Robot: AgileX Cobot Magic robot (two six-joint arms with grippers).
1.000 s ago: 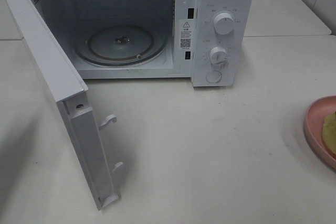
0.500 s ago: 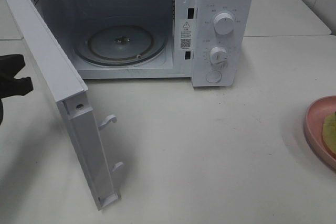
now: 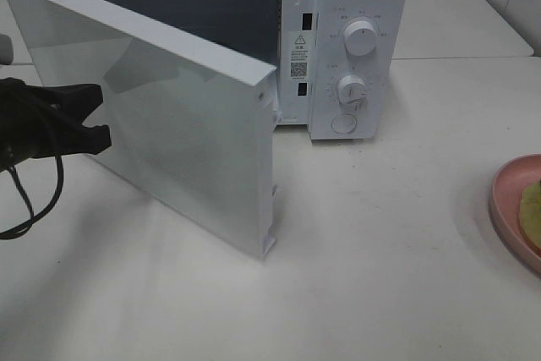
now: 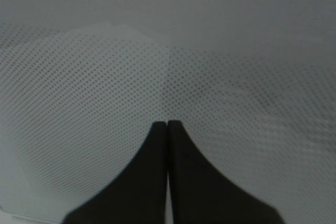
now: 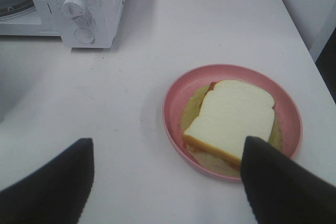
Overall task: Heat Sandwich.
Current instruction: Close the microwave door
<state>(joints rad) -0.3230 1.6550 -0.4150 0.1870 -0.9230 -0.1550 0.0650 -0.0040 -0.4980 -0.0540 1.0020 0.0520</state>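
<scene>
Looking across the white worktop [image 3: 363, 243], you see the microwave [image 3: 355, 40] at the back, its door [image 3: 169, 124] swung partway across the opening. Your left gripper [image 3: 95, 116] reaches in from the left side with its jaws clenched on nothing, tips at the door's outer face. Your right gripper [image 5: 168, 182] hangs above the worktop near the pink plate [image 5: 176, 100], jaws released and spread wide. The sandwich [image 5: 231, 116] lies on that plate.

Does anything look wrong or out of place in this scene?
Yes. The microwave door stands half closed with the shut left gripper at its outer face, while the sandwich sits outside on the pink plate.
</scene>
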